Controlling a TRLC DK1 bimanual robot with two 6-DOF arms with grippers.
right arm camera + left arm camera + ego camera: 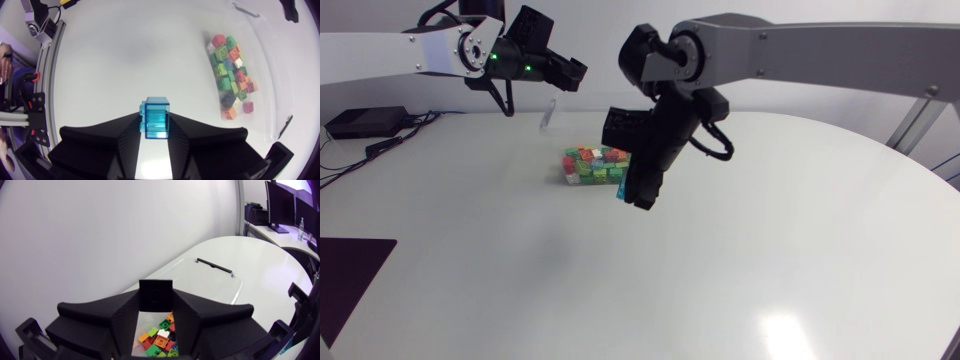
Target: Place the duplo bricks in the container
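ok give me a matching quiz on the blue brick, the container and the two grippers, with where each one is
1 blue brick
2 container
3 right gripper
4 left gripper

a on the table, with coloured bricks inside
b shut on one brick, beside the container
c gripped from two sides
d raised above the table, near the container's far side

Pairs: 1c, 2a, 3b, 4d

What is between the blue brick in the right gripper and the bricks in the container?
Right wrist view: only bare table and the container's clear wall separate the blue brick from the bricks.
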